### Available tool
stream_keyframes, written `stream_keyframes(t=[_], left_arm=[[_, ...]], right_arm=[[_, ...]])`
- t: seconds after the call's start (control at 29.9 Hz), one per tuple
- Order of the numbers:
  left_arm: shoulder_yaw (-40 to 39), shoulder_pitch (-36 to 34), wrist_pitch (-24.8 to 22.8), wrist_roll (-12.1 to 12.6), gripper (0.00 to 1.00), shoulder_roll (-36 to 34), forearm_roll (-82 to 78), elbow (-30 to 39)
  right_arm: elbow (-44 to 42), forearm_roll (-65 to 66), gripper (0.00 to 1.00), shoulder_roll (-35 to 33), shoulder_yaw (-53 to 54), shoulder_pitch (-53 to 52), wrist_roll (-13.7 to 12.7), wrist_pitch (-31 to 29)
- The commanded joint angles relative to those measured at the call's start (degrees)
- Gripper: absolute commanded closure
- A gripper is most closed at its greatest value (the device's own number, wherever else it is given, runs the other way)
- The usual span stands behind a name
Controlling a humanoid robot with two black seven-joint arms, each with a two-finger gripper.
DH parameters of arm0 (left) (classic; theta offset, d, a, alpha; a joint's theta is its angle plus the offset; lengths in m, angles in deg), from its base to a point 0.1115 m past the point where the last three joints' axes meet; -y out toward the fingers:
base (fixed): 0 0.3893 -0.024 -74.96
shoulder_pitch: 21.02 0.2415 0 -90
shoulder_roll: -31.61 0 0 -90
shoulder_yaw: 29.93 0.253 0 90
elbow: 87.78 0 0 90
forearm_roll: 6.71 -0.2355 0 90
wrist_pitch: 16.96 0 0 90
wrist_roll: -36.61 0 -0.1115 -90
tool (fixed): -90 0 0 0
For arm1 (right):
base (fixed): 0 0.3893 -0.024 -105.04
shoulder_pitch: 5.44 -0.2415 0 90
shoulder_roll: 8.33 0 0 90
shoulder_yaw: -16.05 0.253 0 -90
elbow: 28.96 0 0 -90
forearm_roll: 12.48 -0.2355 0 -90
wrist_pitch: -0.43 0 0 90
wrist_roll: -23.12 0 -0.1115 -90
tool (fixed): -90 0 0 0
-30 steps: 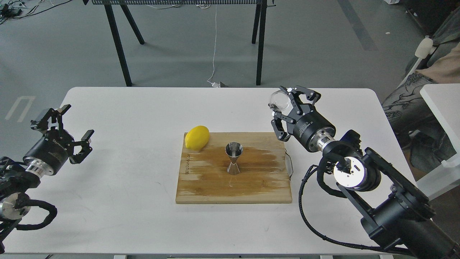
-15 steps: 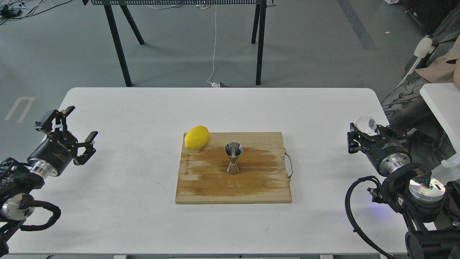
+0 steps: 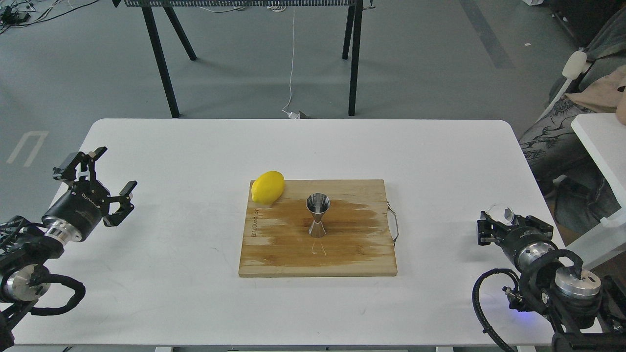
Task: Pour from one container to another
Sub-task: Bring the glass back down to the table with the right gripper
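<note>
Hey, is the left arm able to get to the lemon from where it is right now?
Probably yes. The left gripper is open and empty, and only bare white table lies between it and the lemon at the cutting board's far-left corner.

– How's my light?

– Bright and even from overhead. The table (image 3: pixel 195 293) reads near white with no blown patches.

– Shadows?

– Soft and short. I see a faint one under the lemon (image 3: pixel 268 187) and beside the jigger (image 3: pixel 318 215), whose steel throws small highlights.

– Focus?

– Sharp across the board (image 3: pixel 293 254). The glass (image 3: pixel 502 213) at my right edge is small and hard to read. Slight bowing shows along the table's far edge.
</note>
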Motion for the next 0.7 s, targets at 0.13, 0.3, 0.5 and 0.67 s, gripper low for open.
stream_keyframes(t=[0.13, 0.3, 0.5, 0.67], left_arm=[[-0.1, 0.0, 0.0, 0.0, 0.01, 0.0, -0.1, 0.0], [-0.1, -0.1, 0.0, 0.0, 0.01, 0.0, -0.1, 0.0], [-0.1, -0.1, 0.0, 0.0, 0.01, 0.0, -0.1, 0.0], [-0.1, -0.1, 0.0, 0.0, 0.01, 0.0, 0.0, 0.0]], right_arm=[[0.2, 0.0, 0.64, 0.5, -3.0, 0.1, -1.1, -0.3], [0.2, 0.0, 0.64, 1.4, -3.3, -0.1, -1.2, -0.5], [0.2, 0.0, 0.62, 1.6, -3.4, -0.3, -1.2, -0.6], [0.2, 0.0, 0.57, 1.6, -3.4, -0.3, -1.3, -0.6]])
